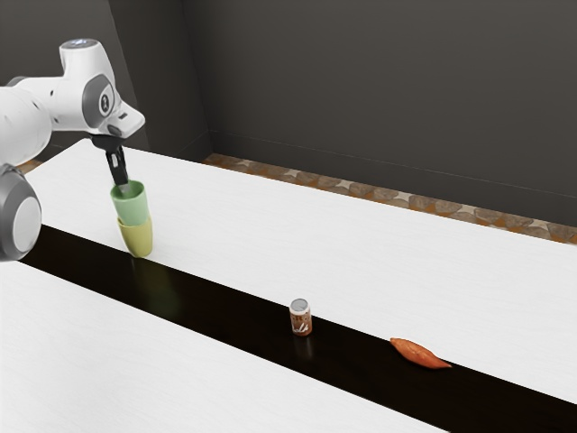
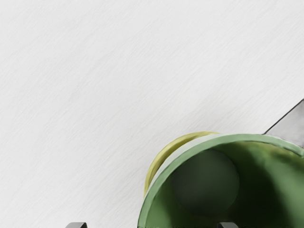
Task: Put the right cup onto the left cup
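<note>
You can see the green cup (image 1: 132, 206) upright, with its open mouth up and a round, smooth wall. It is directly above the yellow cup (image 1: 138, 239), its bottom at the yellow rim; you cannot tell if they touch. The yellow cup stands upright on the table, and its rim shows at one side beyond the green one.

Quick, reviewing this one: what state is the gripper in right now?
Gripper: at the green cup's rim; whether it is open, or closed on the cup, cannot be told.
</note>
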Tool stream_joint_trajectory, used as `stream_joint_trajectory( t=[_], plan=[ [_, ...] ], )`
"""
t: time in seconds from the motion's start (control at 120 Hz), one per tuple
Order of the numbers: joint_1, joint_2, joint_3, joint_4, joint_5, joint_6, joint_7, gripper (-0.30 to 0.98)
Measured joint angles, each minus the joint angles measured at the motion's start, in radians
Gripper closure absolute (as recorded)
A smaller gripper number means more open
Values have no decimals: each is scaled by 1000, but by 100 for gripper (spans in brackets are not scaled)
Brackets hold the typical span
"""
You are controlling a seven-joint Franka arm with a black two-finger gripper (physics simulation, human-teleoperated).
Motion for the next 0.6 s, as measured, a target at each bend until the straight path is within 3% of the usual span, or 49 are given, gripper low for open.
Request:
stream_joint_trajectory(
  t=[0.142, 0.317, 0.6],
  plan=[
    [-6, -37, -1, -9, 1, -16, 2, 17],
    [-25, -128, -6, -23, 15, -92, 15, 8],
    [-231, -426, -10, -253, 141, -204, -21, 2]
  ],
)
